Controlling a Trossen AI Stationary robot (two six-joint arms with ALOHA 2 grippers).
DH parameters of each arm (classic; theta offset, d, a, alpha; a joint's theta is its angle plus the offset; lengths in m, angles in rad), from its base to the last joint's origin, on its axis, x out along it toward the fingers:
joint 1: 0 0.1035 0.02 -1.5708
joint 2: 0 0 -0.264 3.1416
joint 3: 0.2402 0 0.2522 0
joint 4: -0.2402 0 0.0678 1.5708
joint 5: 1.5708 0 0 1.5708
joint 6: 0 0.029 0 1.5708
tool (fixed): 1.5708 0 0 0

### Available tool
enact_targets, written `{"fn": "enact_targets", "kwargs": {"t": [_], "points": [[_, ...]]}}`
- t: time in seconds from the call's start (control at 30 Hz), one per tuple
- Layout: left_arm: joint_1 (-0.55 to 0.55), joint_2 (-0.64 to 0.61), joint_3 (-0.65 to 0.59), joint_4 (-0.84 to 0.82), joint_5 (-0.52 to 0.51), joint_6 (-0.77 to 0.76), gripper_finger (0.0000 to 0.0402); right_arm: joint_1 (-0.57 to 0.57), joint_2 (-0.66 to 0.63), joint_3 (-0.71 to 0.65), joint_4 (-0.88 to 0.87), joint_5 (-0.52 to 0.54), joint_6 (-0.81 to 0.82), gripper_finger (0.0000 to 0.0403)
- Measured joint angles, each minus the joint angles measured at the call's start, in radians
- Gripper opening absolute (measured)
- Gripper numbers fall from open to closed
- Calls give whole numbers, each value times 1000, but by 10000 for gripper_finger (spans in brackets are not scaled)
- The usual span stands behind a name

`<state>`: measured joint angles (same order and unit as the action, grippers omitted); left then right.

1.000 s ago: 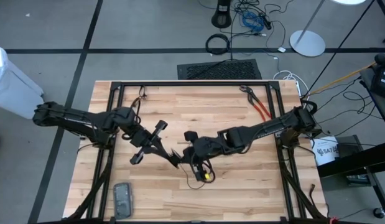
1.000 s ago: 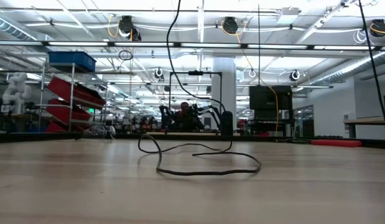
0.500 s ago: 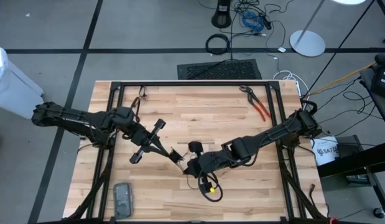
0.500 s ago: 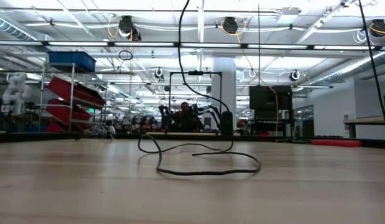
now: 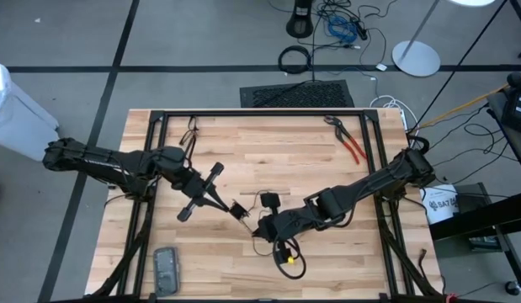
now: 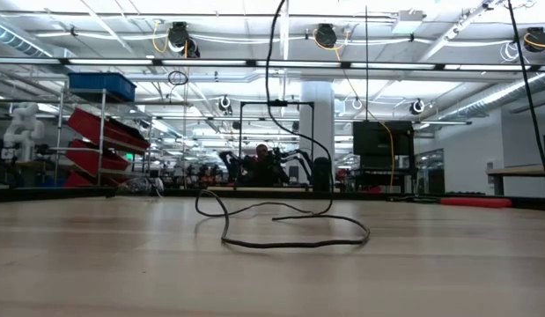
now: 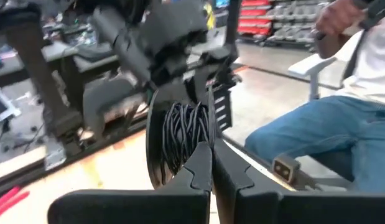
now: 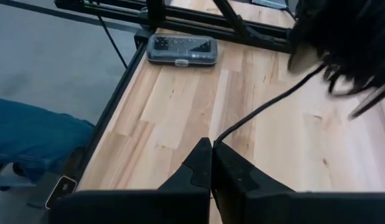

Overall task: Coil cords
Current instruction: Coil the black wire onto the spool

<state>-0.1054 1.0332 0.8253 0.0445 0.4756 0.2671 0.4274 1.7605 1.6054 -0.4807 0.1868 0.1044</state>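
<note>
High view: both arms reach toward the middle of the wooden table (image 5: 243, 151). Left gripper (image 5: 237, 209) sits just left of centre, fingers together, with a small dark bundle at its tip. Right gripper (image 5: 262, 225) lies close beside it, a little nearer the front edge, fingers also together. The cord (image 5: 292, 268) trails from between the two grippers toward the front edge and forms a small loop there, with a yellow bit near it on the right gripper. Red-handled pliers (image 5: 351, 143) lie near the far right corner. A grey flat case (image 5: 166, 265) rests near the front left corner.

Low view: the cord (image 6: 290, 238) lies in a loose flat loop on the tabletop at mid-picture, one strand rising steeply up out of the top of the picture. No gripper shows here.

Left wrist view: the left gripper's fingers (image 7: 198, 168) are pressed together, clamped on a wound bundle of the cord (image 7: 187, 134) that stands just beyond the tips. The right arm's dark body is close behind it. A seated person in blue trousers (image 7: 323, 137) is beyond the table.

Right wrist view: the right gripper's fingers (image 8: 201, 165) are closed, a single strand of cord (image 8: 267, 107) running out from the tips across the wood toward a dark blurred mass. The grey case (image 8: 181, 50) lies near the table edge.
</note>
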Motion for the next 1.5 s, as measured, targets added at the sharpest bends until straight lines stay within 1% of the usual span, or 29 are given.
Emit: {"fn": "enact_targets", "kwargs": {"t": [0.07, 0.23, 0.47, 0.77, 0.97, 1.17, 1.37, 1.5], "points": [[3, 0, 0, -21, -17, 0, 2, 0, -14, 0, -9, 3, 3, 0], [13, 0, 0, -40, -21, -27, 2, 0, -53, 0, -50, 50, -14, 0], [14, 0, 0, -69, -23, -35, 2, -17, -111, 0, -53, 127, -117, 0], [14, 0, 1, -77, -25, -51, 2, -62, -131, 0, -8, 125, -266, 0], [14, 0, 1, -90, -61, -92, 2, -88, -131, 0, 29, 122, -347, 0], [14, 0, 1, -96, -66, -107, 2, -105, -131, 0, 49, 122, -361, 0], [14, 0, 1, -98, -66, -158, 2, -108, -131, 0, 49, 122, -382, 1], [13, 0, 1, -109, -65, -169, 2, -108, -132, 0, 51, 127, -377, 15]]}}
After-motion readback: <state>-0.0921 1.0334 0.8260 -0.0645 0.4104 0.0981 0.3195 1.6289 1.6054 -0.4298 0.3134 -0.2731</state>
